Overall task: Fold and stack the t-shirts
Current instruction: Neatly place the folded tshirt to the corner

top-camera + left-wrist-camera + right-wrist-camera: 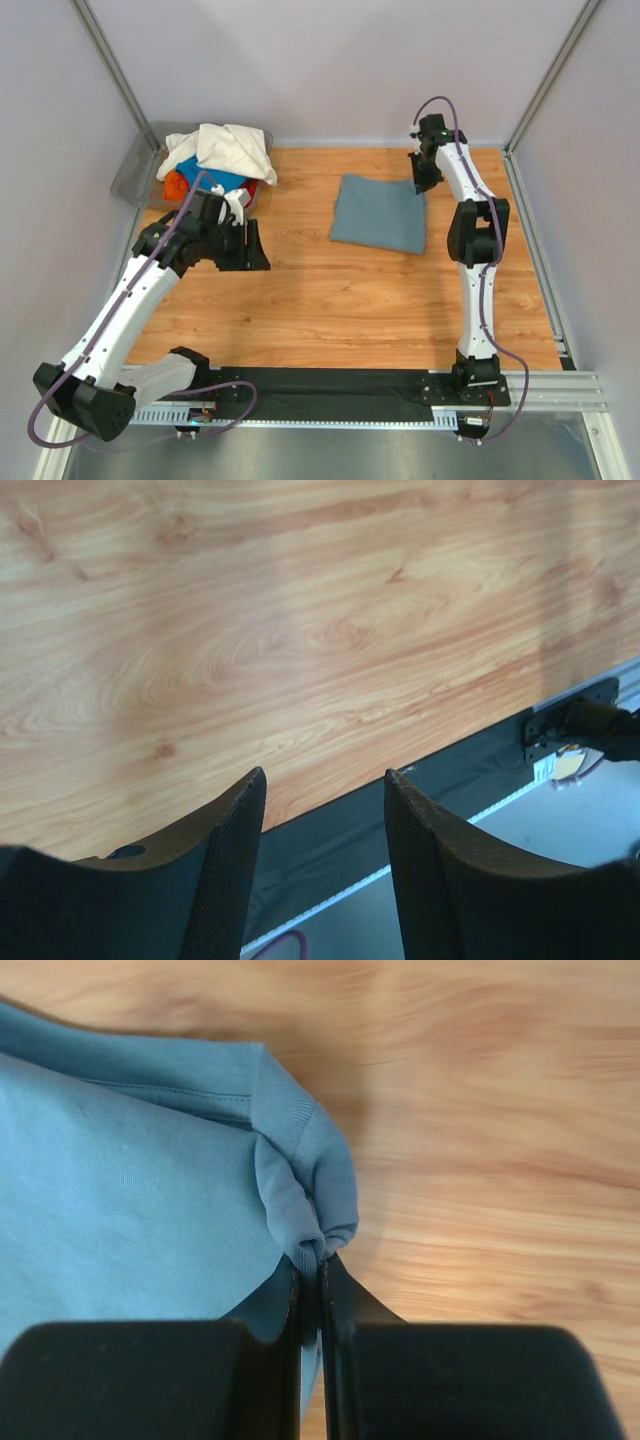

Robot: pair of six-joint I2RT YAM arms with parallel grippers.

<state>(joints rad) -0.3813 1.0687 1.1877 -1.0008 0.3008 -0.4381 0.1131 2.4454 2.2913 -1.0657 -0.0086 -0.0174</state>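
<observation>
A folded grey-blue t-shirt (378, 212) lies flat on the wooden table (330, 310), right of centre in the top view. The right gripper (424, 183) sits at the shirt's upper right corner, jaws pinched tight on a bunched fold of cloth. Left of centre, the left gripper (247, 246) holds its 2 fingers (235, 860) moderately apart over bare wood — nothing between them. In the upper left corner, a grey bin (135, 175) holds a cream-white shirt (232, 148) heaped over a bright blue shirt (210, 178) and a red-orange shirt (175, 185).

No text, label, brand or number could be read in any view. Every surface looked unmarked.
</observation>
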